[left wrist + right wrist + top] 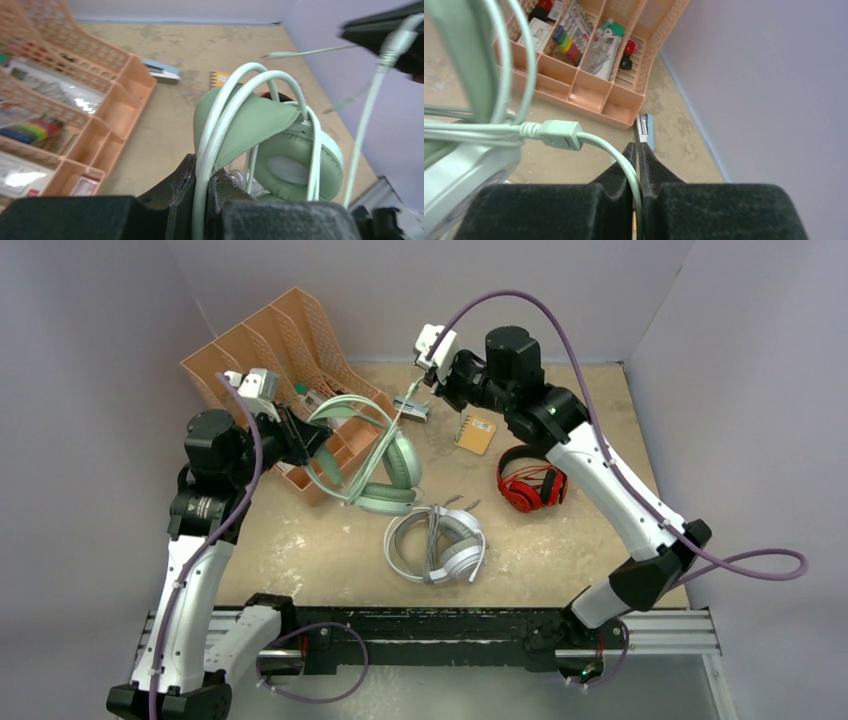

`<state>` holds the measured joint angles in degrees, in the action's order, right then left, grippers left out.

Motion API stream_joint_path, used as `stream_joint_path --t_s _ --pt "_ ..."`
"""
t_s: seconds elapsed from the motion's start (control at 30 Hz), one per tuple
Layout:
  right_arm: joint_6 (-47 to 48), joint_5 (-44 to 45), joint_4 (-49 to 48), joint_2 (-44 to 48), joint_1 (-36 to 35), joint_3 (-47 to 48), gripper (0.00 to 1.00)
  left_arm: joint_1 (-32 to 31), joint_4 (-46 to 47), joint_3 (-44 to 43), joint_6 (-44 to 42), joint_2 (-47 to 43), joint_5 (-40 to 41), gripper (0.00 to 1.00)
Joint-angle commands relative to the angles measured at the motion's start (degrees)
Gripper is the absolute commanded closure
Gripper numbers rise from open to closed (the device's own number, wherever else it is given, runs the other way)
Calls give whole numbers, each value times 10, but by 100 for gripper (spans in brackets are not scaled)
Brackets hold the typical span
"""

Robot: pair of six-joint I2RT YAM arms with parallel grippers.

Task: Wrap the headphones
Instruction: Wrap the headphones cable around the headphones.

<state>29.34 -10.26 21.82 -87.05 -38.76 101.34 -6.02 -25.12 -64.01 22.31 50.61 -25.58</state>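
A pale mint-green headset (385, 468) is held up between two robot arms, just in front of an orange desk organiser (262, 345) at the back left of the table (300, 550). It is unclear whether its lower cup touches the tabletop. The left gripper (201, 197) is clamped on the thin double headband wires (216, 125), and an ear cup (295, 160) hangs beyond. The right gripper (637, 167) is pinched shut on the mint cord (610, 150), just past a small inline block (558, 135). From there the cord runs almost straight to the headset. The left arm rises from its base and bends inward. The right arm stretches far across to the back of the table with its wrist raised. The headset looks light, with a springy band and soft cups. The cord looks thin, limp and probably slippery, so a firm pinch near the block seems wise. A white headset (437, 545) and a red and black headset (530, 485) lie on the table nearby.
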Motion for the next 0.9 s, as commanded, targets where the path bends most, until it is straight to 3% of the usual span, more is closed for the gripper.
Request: stream_joint_path --t_s 0.0,0.13,0.2,0.33,0.57,0.63,0.7,0.87 --pt "-5 -168 -2 -12 51 47 94 -7 96 -10 70 -38 -133 100" --pt "-50 -270 -35 -30 79 21 89 -9 178 -18 152 -44 -187 100" --pt "-85 -306 -81 -28 89 -14 83 -9 231 -19 202 -45 -197 100" --pt "-210 -362 -221 -27 104 -86 81 -9 348 -19 304 -38 -194 100" --pt "-500 -417 -499 -68 110 -166 81 -9 403 -40 405 -17 -97 100" --pt "-579 -412 -571 -80 110 -182 87 -9 406 -37 433 -18 -56 100" --pt "-635 -389 -618 -88 110 -200 100 -9 410 -37 447 -20 -20 100" --pt "-770 -357 -770 -111 104 -251 100 -9 443 -14 489 -25 62 100"
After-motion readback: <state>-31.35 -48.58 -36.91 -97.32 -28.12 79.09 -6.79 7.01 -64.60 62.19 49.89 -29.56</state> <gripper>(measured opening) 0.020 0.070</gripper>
